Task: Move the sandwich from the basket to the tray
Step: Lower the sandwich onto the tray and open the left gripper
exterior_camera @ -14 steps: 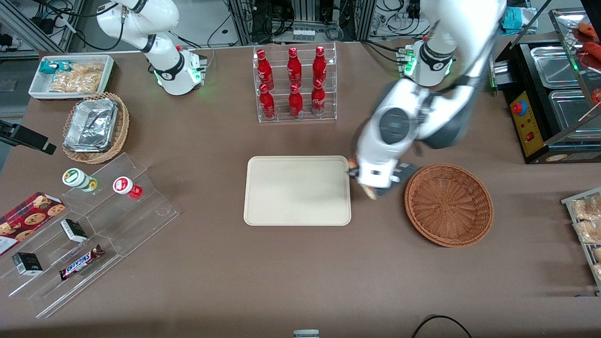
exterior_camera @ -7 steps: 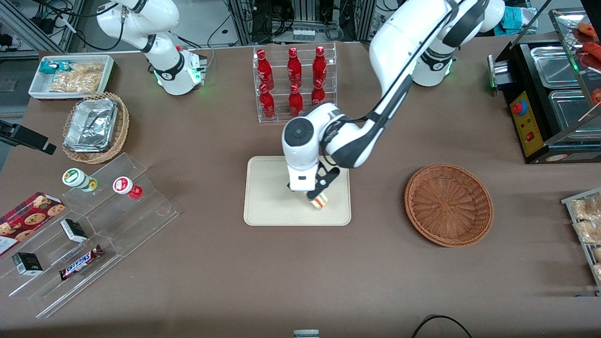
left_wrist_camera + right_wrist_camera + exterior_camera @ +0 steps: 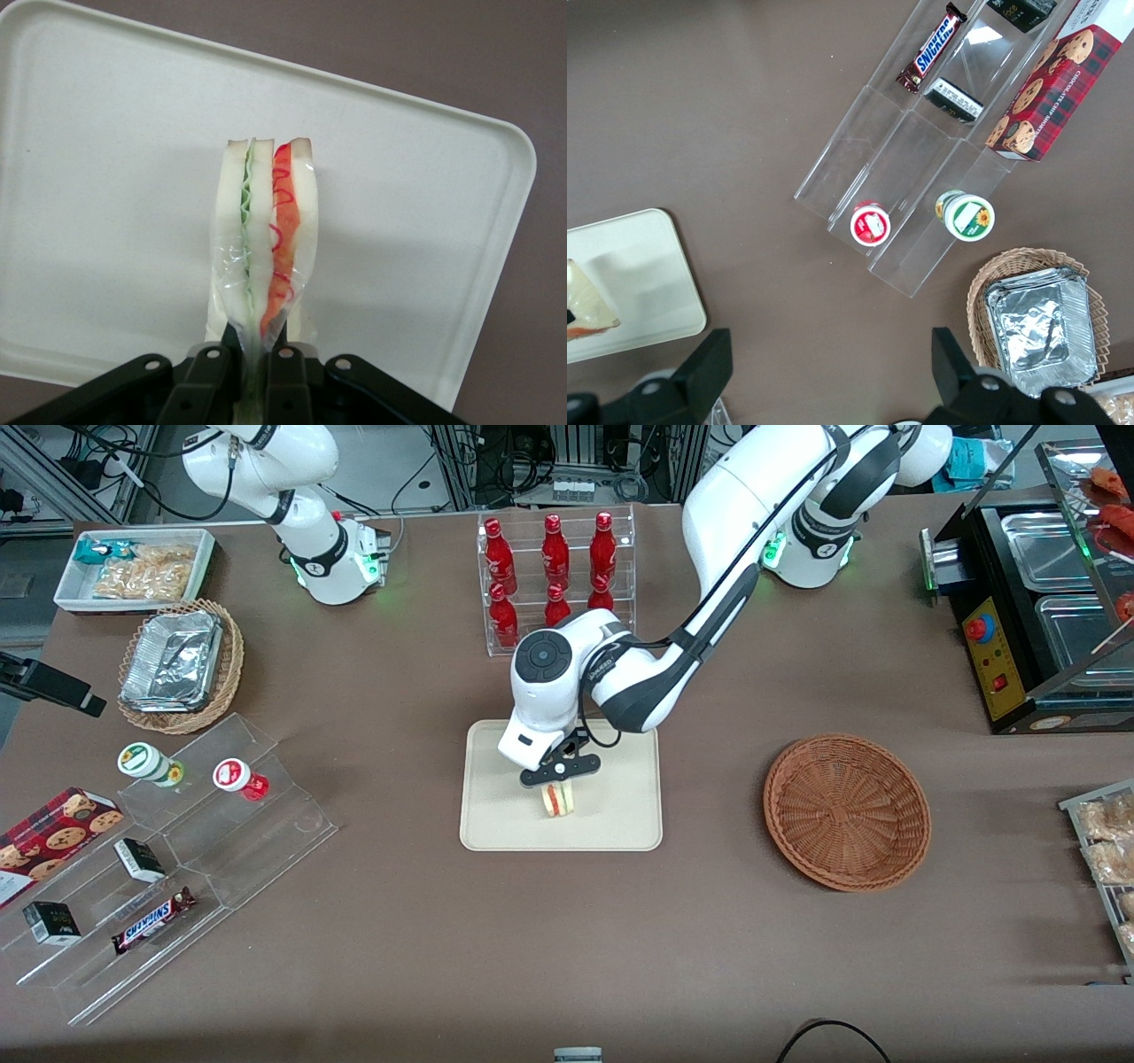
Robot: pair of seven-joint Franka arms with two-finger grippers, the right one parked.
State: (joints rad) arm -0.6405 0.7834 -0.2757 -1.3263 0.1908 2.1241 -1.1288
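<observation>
My left gripper (image 3: 556, 777) is over the middle of the beige tray (image 3: 500, 824) and is shut on the sandwich (image 3: 558, 800), a wrapped wedge of white bread with red and green layers. The wedge hangs from the fingers with its wide end just above or on the tray. In the left wrist view the sandwich (image 3: 263, 237) is pinched by its narrow end at the gripper (image 3: 257, 354), over the tray (image 3: 106, 221). The reddish-brown wicker basket (image 3: 846, 810) stands empty beside the tray, toward the working arm's end of the table. The sandwich also shows in the right wrist view (image 3: 585, 305).
A clear rack of red bottles (image 3: 556, 580) stands farther from the front camera than the tray. Clear tiered shelves with cups and snacks (image 3: 177, 850), a lighter wicker basket of foil containers (image 3: 180, 664) and a white snack bin (image 3: 133, 567) lie toward the parked arm's end.
My gripper carried the sandwich from beside the basket across to the tray, then moved a little farther over the tray's middle and turned the wedge upright.
</observation>
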